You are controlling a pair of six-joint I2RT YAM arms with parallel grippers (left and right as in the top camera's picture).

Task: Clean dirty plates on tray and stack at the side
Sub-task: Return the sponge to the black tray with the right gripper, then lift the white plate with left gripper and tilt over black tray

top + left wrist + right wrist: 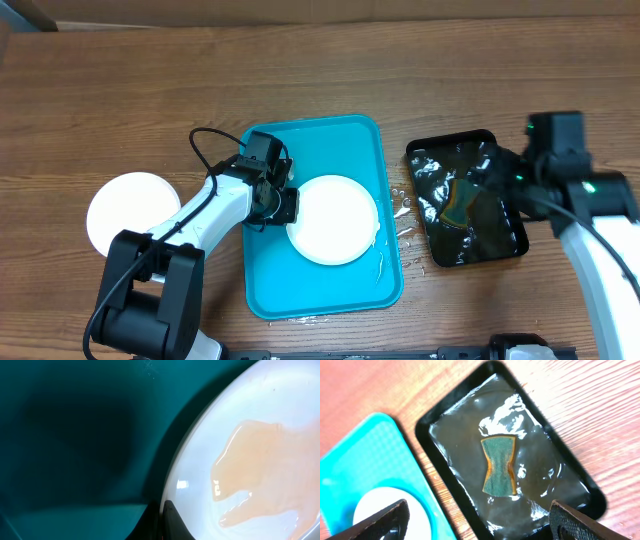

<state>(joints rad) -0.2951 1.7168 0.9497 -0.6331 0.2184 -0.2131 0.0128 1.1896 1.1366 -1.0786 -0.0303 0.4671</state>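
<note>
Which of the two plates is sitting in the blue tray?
The smeared plate by the left pincer; the other plate sits on the table to its left.

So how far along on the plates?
Done: a white plate sits left of the turquoise tray; stack count unclear. In hand: left fingers shut at the rim of the tray's plate, orange film on it; right fingers open over the sponge in the black tray. Left: clean and stack it.

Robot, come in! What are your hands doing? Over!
Left gripper shut at plate rim on blue tray. Right gripper open over sponge in black tray. Orange smear on plate; another plate on table, left. Nothing in the way.
</note>
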